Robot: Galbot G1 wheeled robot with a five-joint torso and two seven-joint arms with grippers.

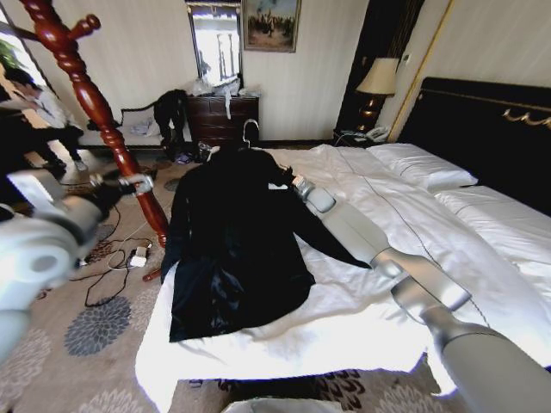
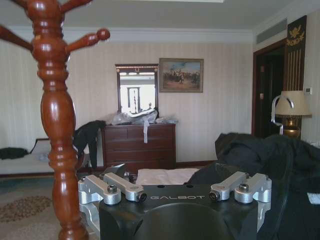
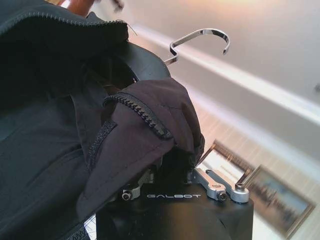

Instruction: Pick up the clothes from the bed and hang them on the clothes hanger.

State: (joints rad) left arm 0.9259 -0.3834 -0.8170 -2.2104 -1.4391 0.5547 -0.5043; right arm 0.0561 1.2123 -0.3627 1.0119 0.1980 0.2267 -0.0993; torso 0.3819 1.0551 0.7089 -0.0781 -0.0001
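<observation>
The clothes [image 1: 232, 249], a large black coat, hang spread above the near left part of the white bed [image 1: 430, 224]. My right gripper [image 1: 288, 178] is shut on them at the shoulder by the collar. In the right wrist view the coat's zipped fabric [image 3: 135, 125] drapes over the right gripper [image 3: 175, 175] and hides its fingertips. A metal hook [image 3: 200, 37] sticks up from the collar. The reddish-brown clothes hanger [image 1: 95, 103] stands left of the bed. My left gripper [image 1: 138, 182] is open beside its post [image 2: 57, 125], with the coat [image 2: 260, 160] off to one side.
A dark dresser [image 1: 222, 116] with a mirror stands at the far wall, and a lamp [image 1: 377, 82] beside the black headboard [image 1: 482, 129]. Cables and a power strip [image 1: 129, 258] lie on the carpet by the stand's foot. A person [image 1: 34, 112] sits at the far left.
</observation>
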